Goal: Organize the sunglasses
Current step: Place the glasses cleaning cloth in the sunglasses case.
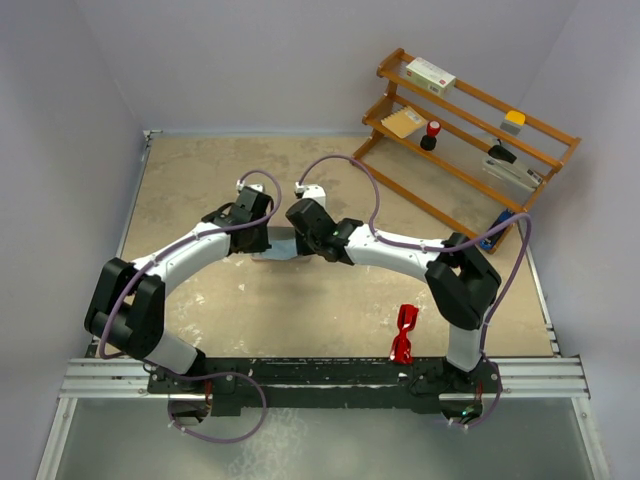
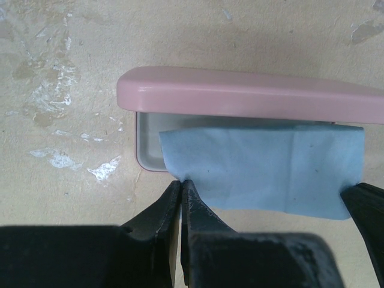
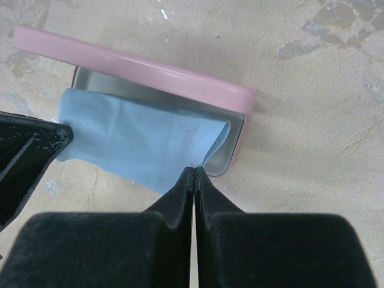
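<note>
The red sunglasses [image 1: 404,333] lie on the table near the front edge, by the right arm's base, away from both grippers. The pink case [image 2: 252,96] is open at the table's middle, with a light blue cloth [image 2: 264,171] draped over its grey-lined tray and hanging over the front rim. My left gripper [image 2: 181,183] is shut on the cloth's left corner. My right gripper [image 3: 194,171] is shut on the cloth's [image 3: 132,144] right edge, in front of the case [image 3: 138,63]. In the top view both grippers [image 1: 262,232] [image 1: 310,232] meet over the case and hide most of it.
A wooden slatted rack [image 1: 470,130] stands at the back right with a box [image 1: 430,75], a brown packet [image 1: 403,122], a red-topped item [image 1: 431,134] and other small things. Walls close the table at the left and back.
</note>
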